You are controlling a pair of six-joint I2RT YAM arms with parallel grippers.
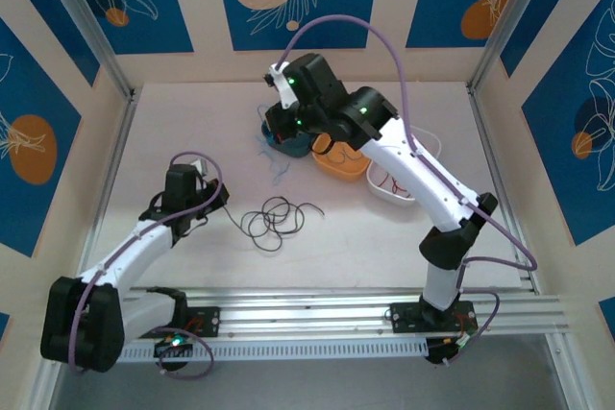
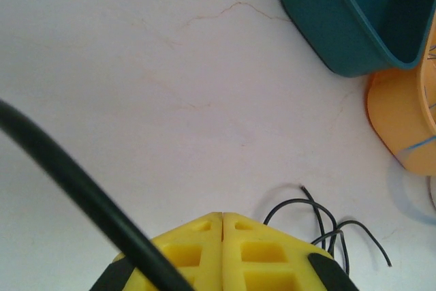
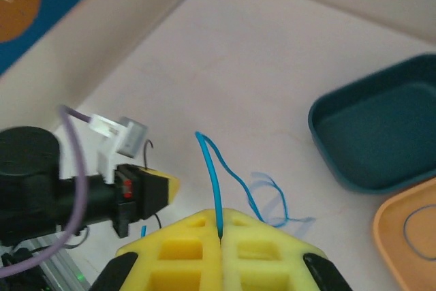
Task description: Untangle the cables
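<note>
The right tool (image 3: 221,217) pinches a blue cable (image 3: 213,175) at the counter's (image 1: 173,132) 12 o'clock, beside a teal tray (image 3: 381,134). The left tool (image 2: 222,219) is closed; black cable loops (image 1: 274,223) lie at its 3 o'clock.

my left arm (image 1: 125,252) lay low, reaching forward and inward. my left gripper (image 2: 221,217) had its yellow pads pressed flat together; it may have been pinching something, but i couldn't make that out. my right arm (image 1: 423,180) stretched far forward and across to the left. my right gripper (image 3: 219,215) was clamped on a blue cable (image 3: 212,168) that rose from the seam between its pads.
</note>
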